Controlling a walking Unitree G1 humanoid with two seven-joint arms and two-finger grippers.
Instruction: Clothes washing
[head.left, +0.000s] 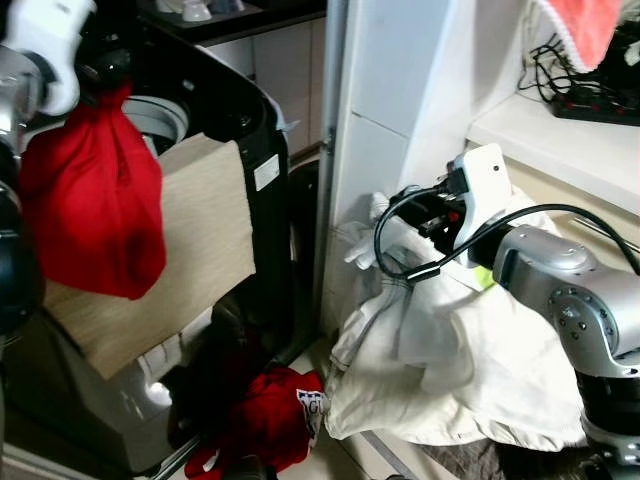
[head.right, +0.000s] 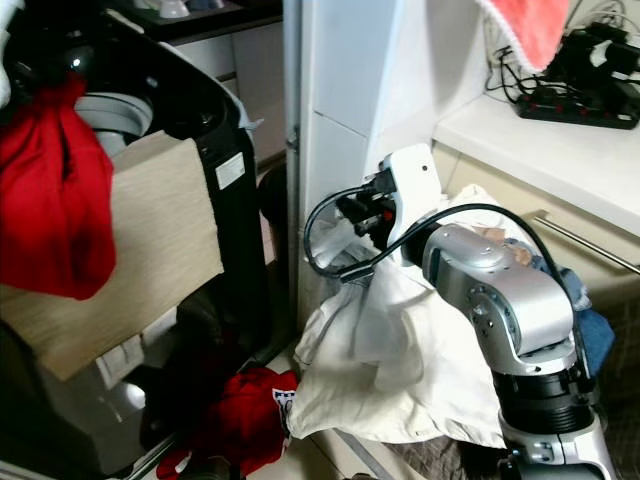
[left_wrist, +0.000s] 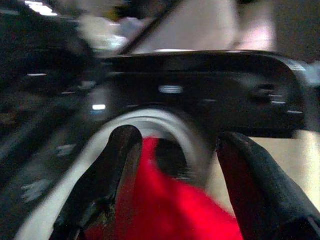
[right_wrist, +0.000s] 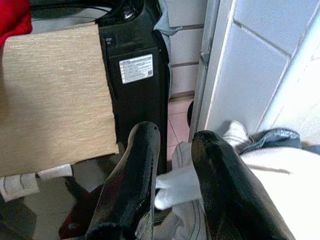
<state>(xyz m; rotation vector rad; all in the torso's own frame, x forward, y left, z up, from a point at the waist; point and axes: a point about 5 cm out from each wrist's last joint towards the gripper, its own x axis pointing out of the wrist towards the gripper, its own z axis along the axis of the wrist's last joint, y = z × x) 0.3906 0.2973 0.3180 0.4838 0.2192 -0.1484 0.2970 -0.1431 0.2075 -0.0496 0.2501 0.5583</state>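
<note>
Head views: your left gripper (head.left: 100, 85) held a red garment (head.left: 90, 200) bunched at its top, hanging free above the open washing machine (head.left: 250, 120). Judged reason: lifted high so the cloth clears the rim before going into the drum (head.left: 160, 120). The garment hung as a limp sack, creased, its lower end in front of a tan panel (head.left: 170, 260) that leaned against the machine's front. Your right gripper (head.left: 425, 215) was raised beside the white tiled wall (head.left: 370, 140), with a white cloth (head.left: 450, 360) beneath the forearm and trailing toward the floor. A second red garment (head.left: 275, 415) lay crumpled on the floor at the machine's base. A salmon towel (head.left: 585, 25) hung over the counter (head.left: 560, 135) at the upper right.

Left wrist view: fingers (left_wrist: 117, 170) stood partly apart with red fabric bunched between them and against the one on the left; grip looked loose but holding. The drum's pale ring lay just beyond; picture blurred.

Right wrist view: fingers (right_wrist: 132, 175) were close together, a narrow gap between them, a fold of white cloth lying beyond that gap. Likely the next item to load.
</note>
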